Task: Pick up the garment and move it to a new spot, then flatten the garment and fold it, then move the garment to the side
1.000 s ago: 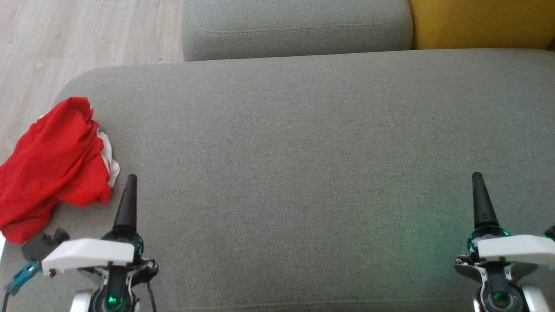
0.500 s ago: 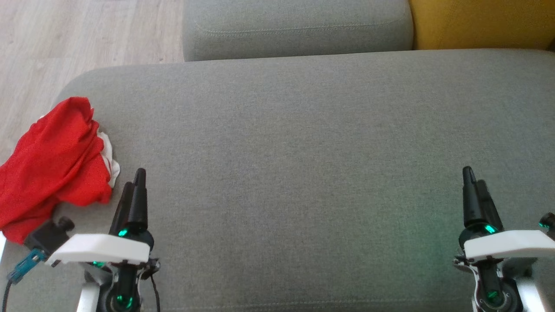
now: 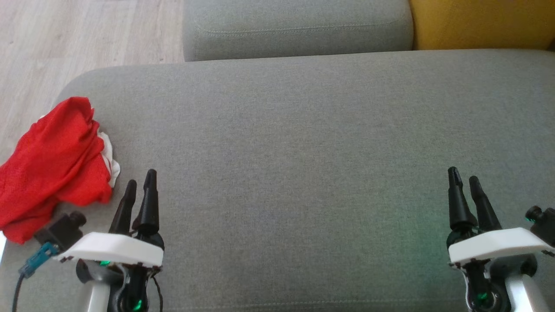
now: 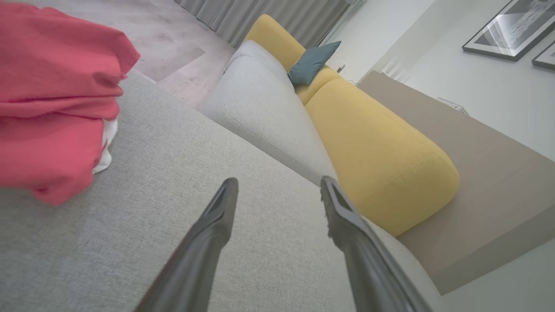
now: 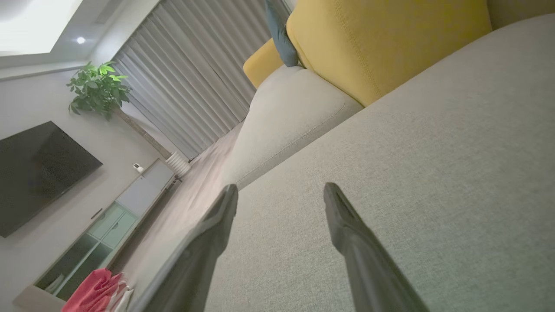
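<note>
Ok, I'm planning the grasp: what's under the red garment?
White fabric peeks out beneath the red garment, which lies on the gray sofa cushion. How far the white extends is hidden by the folds.

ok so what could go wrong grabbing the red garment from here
The red garment lies bunched at the edge of the cushion; a nudge from the left gripper might slide it onto the floor. Its folds and white part overlap, so the open jaws may pinch just one layer.

Left hand at lower left, parted and empty, right hand at lower right, parted and empty
</note>
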Robot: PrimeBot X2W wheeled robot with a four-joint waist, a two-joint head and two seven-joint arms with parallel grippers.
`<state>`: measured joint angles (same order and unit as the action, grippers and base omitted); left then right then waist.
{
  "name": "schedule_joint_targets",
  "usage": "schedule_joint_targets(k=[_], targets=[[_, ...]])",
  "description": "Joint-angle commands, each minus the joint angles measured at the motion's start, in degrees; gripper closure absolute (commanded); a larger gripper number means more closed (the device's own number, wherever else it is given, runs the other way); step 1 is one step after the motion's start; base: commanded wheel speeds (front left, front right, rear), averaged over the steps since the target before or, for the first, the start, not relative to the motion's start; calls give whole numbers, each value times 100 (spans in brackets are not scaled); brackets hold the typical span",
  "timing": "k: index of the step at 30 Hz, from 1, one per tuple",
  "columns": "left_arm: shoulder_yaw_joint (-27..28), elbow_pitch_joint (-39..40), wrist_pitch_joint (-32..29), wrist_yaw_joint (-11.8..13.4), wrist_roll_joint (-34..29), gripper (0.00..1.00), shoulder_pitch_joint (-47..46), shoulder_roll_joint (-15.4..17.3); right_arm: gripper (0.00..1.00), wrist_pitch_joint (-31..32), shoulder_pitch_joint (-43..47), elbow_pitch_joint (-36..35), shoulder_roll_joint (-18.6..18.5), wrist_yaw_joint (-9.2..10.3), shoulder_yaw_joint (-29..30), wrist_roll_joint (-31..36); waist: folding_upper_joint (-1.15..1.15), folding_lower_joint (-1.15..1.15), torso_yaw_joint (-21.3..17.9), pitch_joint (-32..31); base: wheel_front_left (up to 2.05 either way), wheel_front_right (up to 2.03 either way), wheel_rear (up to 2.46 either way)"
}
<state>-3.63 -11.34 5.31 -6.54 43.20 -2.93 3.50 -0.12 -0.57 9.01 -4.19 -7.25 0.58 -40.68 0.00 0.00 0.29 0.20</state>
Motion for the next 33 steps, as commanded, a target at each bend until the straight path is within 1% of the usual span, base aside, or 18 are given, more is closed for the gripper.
schedule_joint_targets(k=[1, 33], targets=[[41, 206, 88, -2, -262, 0, -286, 124, 0, -82, -149, -251, -92, -15, -96, 269, 0, 0, 10, -2, 0, 0, 0], [-182, -122, 607, 136, -2452, 0, -339, 214, 0, -307, -79, -282, 69, -20, -248, 2609, 0, 0, -4, 79, 0, 0, 0]])
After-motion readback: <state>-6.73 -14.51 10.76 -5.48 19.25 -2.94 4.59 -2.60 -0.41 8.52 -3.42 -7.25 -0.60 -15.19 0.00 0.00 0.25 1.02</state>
